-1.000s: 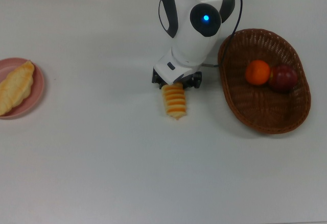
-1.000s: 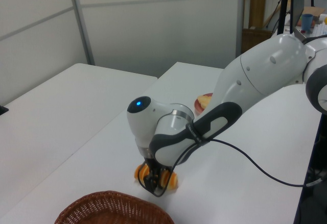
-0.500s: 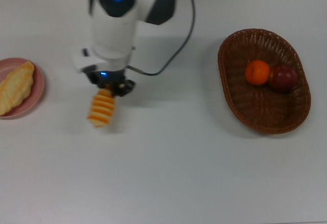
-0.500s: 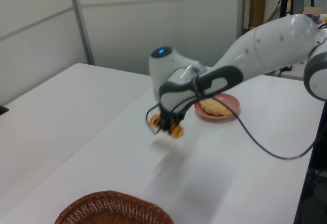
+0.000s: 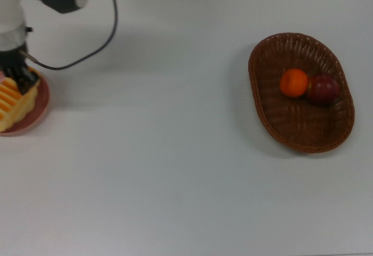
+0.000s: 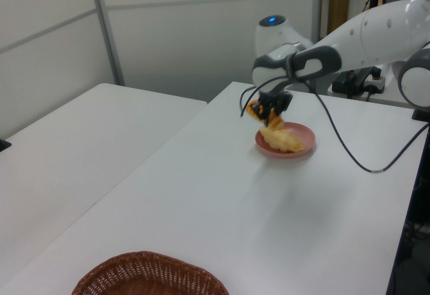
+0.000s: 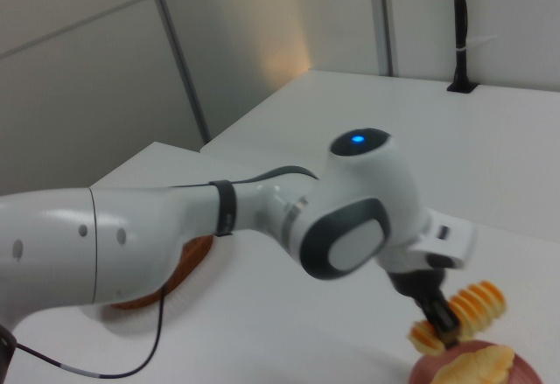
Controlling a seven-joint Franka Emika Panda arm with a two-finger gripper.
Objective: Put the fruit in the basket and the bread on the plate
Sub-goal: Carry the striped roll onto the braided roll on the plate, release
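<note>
From the top view's left, I have the tool (image 5: 17, 81) clamped on the striped roll (image 5: 10, 95), gripping it near one end with the rest of the roll sticking out free beyond the fingers. It hangs over the pink plate (image 5: 39, 111), just above the braided loaf (image 5: 22, 109) that already lies there; in the left view the roll (image 6: 261, 111) is clearly off the plate (image 6: 302, 151) and not yet resting on the loaf (image 6: 282, 138). I judge the roll light and fairly stiff, since it stays straight while held by one end only, and its ridged crosswise stripes should give the fingers some bite, so an end grip across the narrow width looks sound. In the top view its long axis runs on a slant, from the tool down toward the top view's lower left, and the loaf lies on much the same slant. In the right view the roll (image 7: 462, 312) tilts up toward the right view's right, the held end lower. The plate is small, so the roll may lean on the loaf or roll toward the rim when let go. Far across the tabletop (image 5: 175, 168), at the top view's right, the basket (image 5: 291, 133) holds the orange (image 5: 294, 83) and the red fruit (image 5: 323, 89), touching side by side.
</note>
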